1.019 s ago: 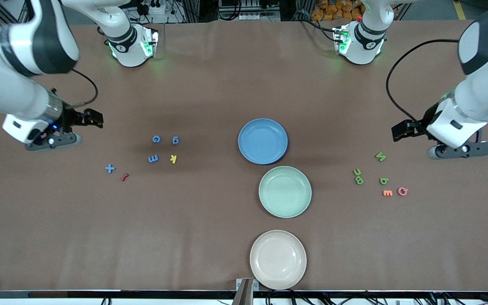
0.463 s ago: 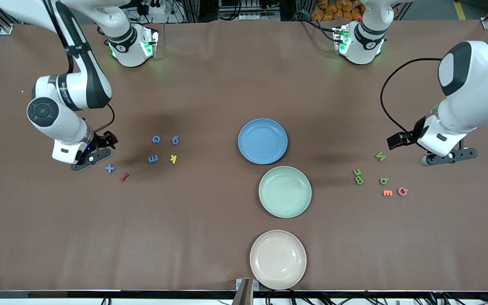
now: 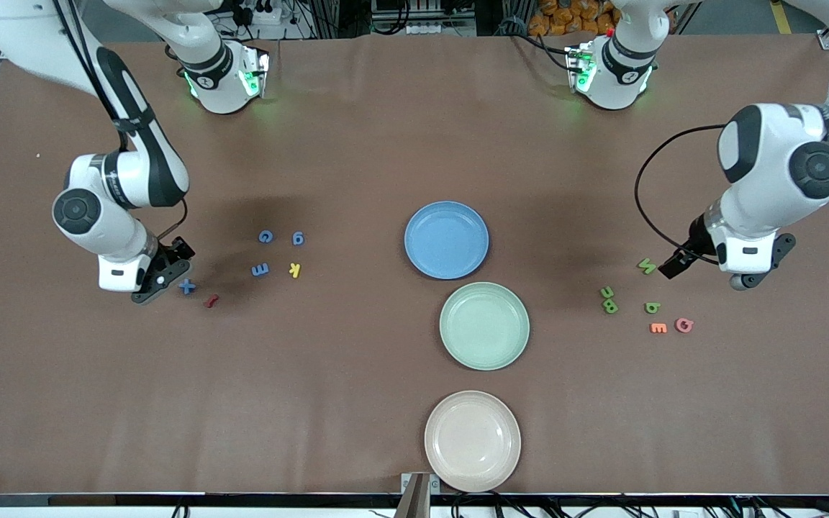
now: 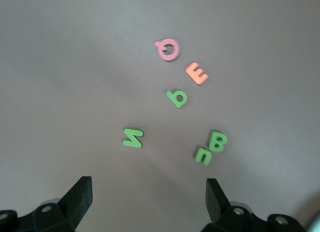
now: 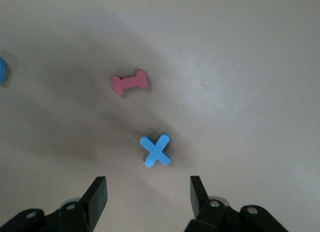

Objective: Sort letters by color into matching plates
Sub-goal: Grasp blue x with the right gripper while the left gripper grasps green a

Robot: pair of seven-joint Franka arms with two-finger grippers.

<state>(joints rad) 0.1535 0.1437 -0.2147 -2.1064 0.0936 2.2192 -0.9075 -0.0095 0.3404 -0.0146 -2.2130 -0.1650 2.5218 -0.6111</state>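
Brown table (image 3: pixel 357 144) everywhere, with three plates lined up midway between the two arms: blue plate (image 3: pixel 446 239), mint-green plate (image 3: pixel 484 325), and beige-pink plate (image 3: pixel 472 440) nearest the front camera, none with anything inside. Looks like the very first picks of the sort. Low over the table, right gripper (image 5: pixel 148 184), fingers spread, lined up on blue cross (image 5: pixel 156 150), flat on the table just ahead of the fingertips and not yet between them; red piece (image 5: pixel 129 82) a little farther out. Calls for a short drop to straddle the cross, a squeeze, then a carry to the blue plate. Up higher, left gripper (image 4: pixel 149 184), fingers spread wide, hovering by the green cluster: green N (image 4: pixel 133 138) closest to the fingertips, pink Q (image 4: pixel 168 50) farthest. Probably needs centring on the N, bound for the mint-green plate.
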